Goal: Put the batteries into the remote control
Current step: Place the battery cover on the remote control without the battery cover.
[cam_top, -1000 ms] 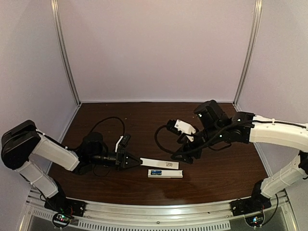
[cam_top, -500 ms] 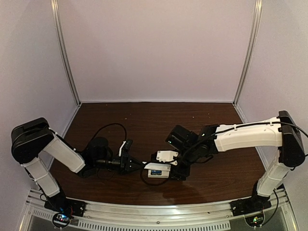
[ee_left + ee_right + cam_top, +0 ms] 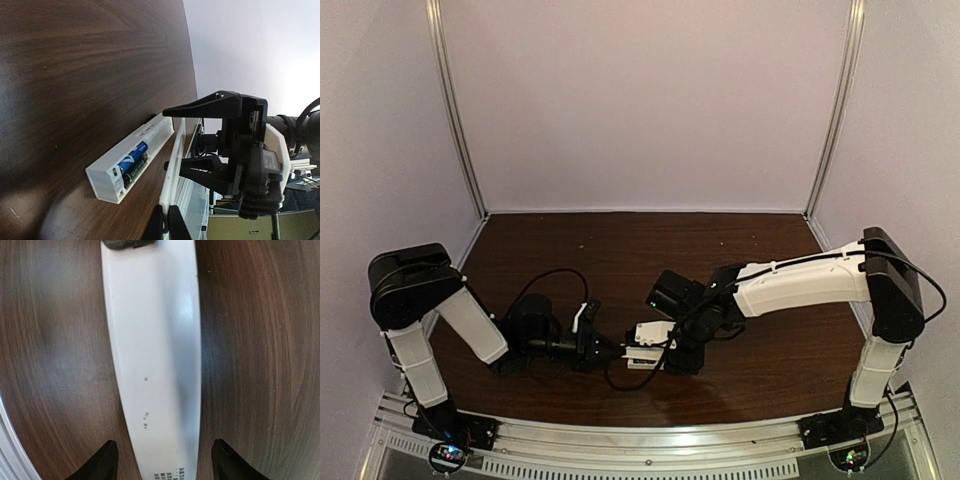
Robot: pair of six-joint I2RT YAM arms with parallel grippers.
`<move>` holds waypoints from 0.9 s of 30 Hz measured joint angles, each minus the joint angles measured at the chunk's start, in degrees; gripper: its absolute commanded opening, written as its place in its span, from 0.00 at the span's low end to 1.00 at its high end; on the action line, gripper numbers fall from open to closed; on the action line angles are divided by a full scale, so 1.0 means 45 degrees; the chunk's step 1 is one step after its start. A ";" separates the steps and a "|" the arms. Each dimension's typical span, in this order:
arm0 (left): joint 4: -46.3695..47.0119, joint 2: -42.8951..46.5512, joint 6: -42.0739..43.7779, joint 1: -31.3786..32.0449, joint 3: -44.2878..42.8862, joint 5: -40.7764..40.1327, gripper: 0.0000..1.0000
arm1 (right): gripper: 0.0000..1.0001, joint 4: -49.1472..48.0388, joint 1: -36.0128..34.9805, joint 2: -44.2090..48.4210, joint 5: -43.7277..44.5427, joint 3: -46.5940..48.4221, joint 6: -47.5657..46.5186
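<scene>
White plastic remote control (image 3: 148, 132) on dark wooden bench (image 3: 75, 75); one blue and one dark green battery seated inside. Left hand (image 3: 167, 226) pinches thin white cover strip (image 3: 155, 365); right hand (image 3: 162, 460) spread astride it. Square it before you clamp.

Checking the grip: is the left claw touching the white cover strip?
Touching. The left wrist view shows the left claw shut on the near end of the cover strip, with no gap between fingers and strip.

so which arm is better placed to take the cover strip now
Right, probably. The right gripper is open, fingers either side of the cover strip mid-length. The left gripper is shut on just its end.
</scene>
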State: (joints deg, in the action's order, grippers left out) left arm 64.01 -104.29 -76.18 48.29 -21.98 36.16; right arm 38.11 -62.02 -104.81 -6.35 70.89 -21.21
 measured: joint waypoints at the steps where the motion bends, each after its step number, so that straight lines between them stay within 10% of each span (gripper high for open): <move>1: 0.0146 -0.0087 -0.0083 0.0015 0.0000 -0.0005 0.00 | 0.62 0.0034 -0.0005 -0.0083 0.0010 0.0000 -0.0019; 27: 0.0529 -0.0792 -0.0563 0.0199 -0.0233 -0.0073 0.00 | 0.40 0.0865 -0.0015 -0.1622 -0.0024 0.1107 -0.0563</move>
State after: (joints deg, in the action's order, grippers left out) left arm 66.39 -107.85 -78.72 49.19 -23.03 35.83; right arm 42.00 -62.08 -112.12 -6.46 75.88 -23.75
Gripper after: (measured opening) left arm 0.019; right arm 0.439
